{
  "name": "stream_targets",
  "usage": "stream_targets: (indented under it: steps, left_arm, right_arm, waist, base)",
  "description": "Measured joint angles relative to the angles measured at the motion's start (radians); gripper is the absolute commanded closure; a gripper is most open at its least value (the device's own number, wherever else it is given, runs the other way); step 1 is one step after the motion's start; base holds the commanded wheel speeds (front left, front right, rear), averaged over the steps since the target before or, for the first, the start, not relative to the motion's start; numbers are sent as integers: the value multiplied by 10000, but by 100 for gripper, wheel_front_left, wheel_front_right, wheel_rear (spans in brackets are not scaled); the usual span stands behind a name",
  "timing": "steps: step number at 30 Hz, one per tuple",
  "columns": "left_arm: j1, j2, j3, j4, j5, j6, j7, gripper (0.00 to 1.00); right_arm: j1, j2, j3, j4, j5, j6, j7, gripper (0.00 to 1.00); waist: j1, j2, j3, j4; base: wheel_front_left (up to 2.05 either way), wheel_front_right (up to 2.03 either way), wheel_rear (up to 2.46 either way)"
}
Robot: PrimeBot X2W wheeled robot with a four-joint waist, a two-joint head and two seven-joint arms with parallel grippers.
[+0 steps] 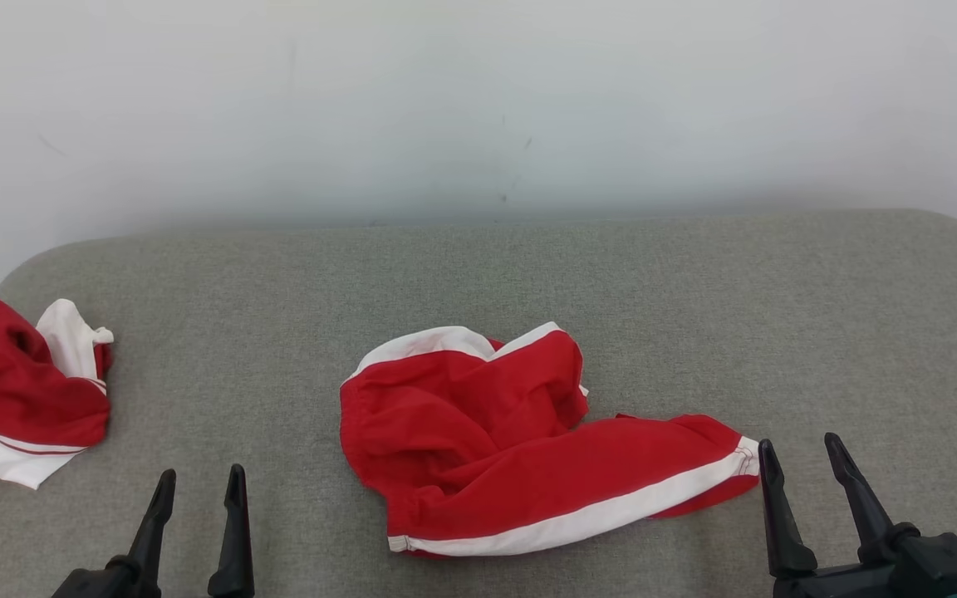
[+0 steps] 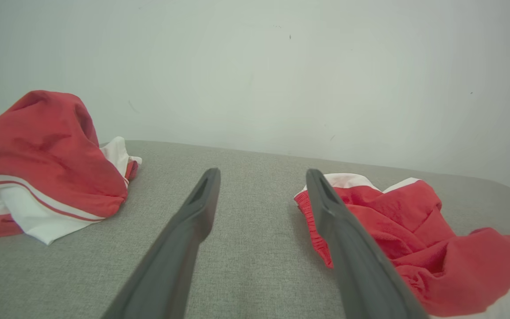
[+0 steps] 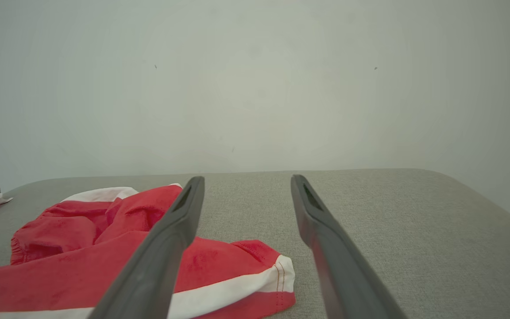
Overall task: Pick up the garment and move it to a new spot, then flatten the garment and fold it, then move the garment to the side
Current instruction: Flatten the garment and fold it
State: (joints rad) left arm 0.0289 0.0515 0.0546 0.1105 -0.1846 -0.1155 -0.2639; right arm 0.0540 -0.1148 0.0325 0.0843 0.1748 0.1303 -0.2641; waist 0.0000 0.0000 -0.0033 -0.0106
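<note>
Both apart, empty, left gripper (image 1: 203,471), right gripper (image 1: 798,440), garment (image 1: 520,440) between, head view adds second garment (image 1: 17,394).

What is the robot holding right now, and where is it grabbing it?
Nothing. The left tool and the right tool are both open and empty. The red shorts lie loose on the grey cushion between them.

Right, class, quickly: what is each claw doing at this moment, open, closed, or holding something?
Left claw: open, holding nothing.
Right claw: open, holding nothing, close beside the red garment.
</note>
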Motion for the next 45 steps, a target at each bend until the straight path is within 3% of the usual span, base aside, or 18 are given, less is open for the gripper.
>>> stream_targets:
  steps: [20,28,45]
  left_arm:
    - [0,0,-75,96,29,-67,0,0]
    - [28,0,-577,458,58,-82,0,0]
    - [-618,259,-3929,2117,-395,-153,0,0]
  right_arm:
    - [28,13,40,219,-10,0,0,0]
    - [22,-8,-163,491,-8,0,0,0]
    - [-1339,-957,-50,3147,128,0,-2,0]
  waist:
    - [1,0,-17,105]
    - [1,0,19,126]
    - [2,0,724,245]
  base:
    - [0,0,0]
    - [0,0,0]
    - [0,0,0]
